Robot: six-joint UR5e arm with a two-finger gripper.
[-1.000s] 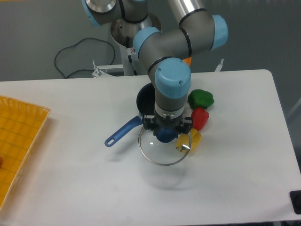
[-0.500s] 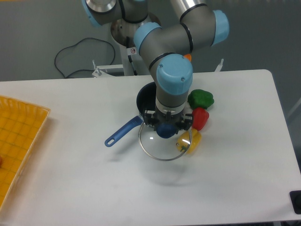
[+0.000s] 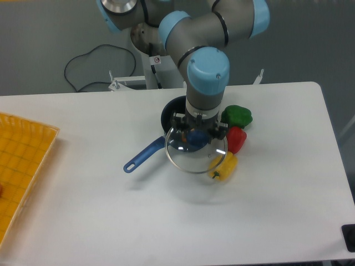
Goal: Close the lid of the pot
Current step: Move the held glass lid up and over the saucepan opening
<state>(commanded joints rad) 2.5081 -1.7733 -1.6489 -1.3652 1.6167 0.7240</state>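
The pot lid [image 3: 188, 158], a clear glass disc with a thin metal rim, hangs tilted in the air with its blue knob [image 3: 195, 138] at the centre. My gripper [image 3: 196, 137] is shut on that knob and points straight down. The pot [image 3: 171, 115], dark blue and round, sits just behind the lid, mostly hidden by my wrist. Its lighter blue handle [image 3: 144, 154] runs out toward the front left. The lid's far edge overlaps the pot's front rim in this view.
A green pepper [image 3: 238, 116], a red pepper [image 3: 237, 138] and a yellow pepper [image 3: 224, 167] lie close to the right of the pot and lid. A yellow tray [image 3: 22, 166] sits at the table's left edge. A black cable [image 3: 89, 69] loops behind the table.
The gripper has risen and moved back toward the pot, carrying the lid with it. The lid now sits higher and overlaps the pot's front.
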